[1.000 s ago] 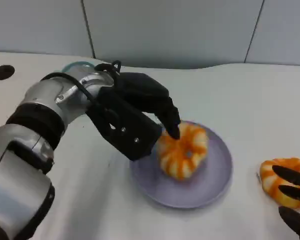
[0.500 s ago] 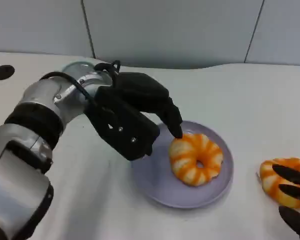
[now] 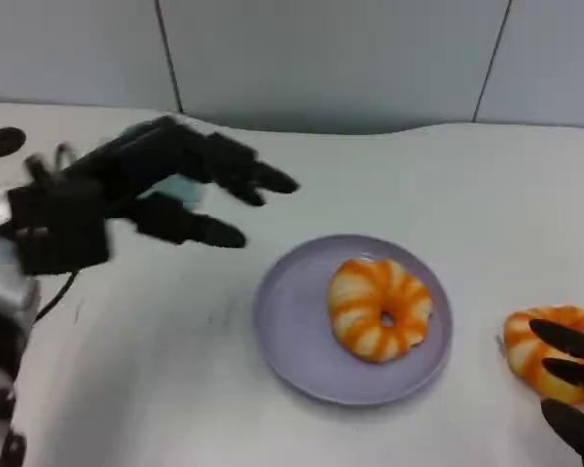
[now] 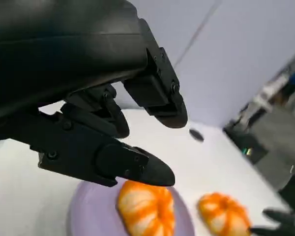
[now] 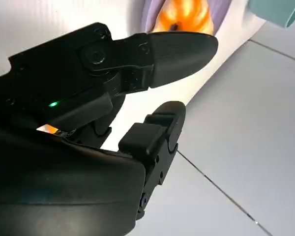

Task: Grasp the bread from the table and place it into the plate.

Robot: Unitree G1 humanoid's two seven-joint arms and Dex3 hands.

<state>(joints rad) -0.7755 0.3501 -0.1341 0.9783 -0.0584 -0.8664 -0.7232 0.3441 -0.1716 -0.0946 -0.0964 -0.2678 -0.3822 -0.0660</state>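
Bread (image 3: 381,308): orange-and-white striped ring, lying flat inside the plate (image 3: 287,321), slightly right of its centre; touched by neither hand. Also seen in the left wrist view (image 4: 146,209) and the right wrist view (image 5: 183,14).

Plate: round, lavender, on the white counter (image 3: 467,204), near the middle.

Second bread (image 3: 537,352): same colouring, on the counter just right of the plate, apart from its rim; seen too in the left wrist view (image 4: 223,215).

Left hand (image 3: 136,195): raised over the counter to the left of the plate, well apart from it, fingers spread and pointing right, holding nothing.

Right hand (image 3: 569,384): at the lower right edge, fingertips over the second bread; fingers apart, whether they touch the bread cannot be told.

Black round mark (image 3: 4,140): on the counter, far left.
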